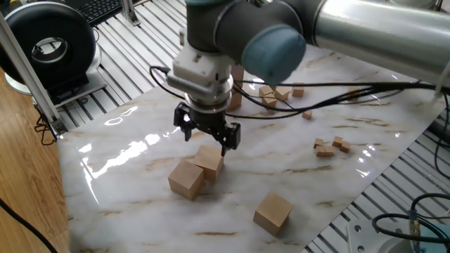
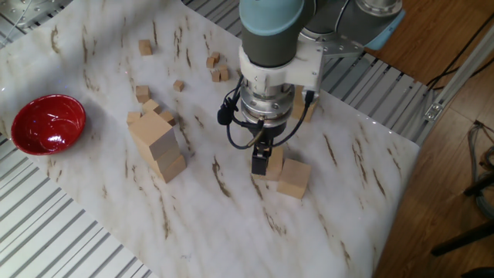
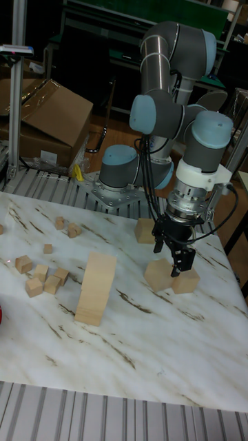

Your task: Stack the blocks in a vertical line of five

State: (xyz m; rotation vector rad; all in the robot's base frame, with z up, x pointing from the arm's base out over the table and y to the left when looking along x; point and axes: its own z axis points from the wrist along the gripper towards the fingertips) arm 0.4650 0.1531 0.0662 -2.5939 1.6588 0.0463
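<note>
lone block [image 1: 273, 211] nearest cam, well apart from touching pair | pair: front block [image 1: 187, 178] + rear block [image 1: 210, 159] touching | gripper [image 1: 208, 136] w/ jaws apart, empty, hovering just above pair's rear block | 3-block stack [image 2: 158, 144] beyond pair, upright | tiny cubes [image 1: 330, 146] scattered right of pair | red bowl [image 2: 46, 124] past stack

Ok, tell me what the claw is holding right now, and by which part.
Nothing is held. The claw is open and hangs just above the pair of blocks on the table, its fingers not closed on either one.
</note>
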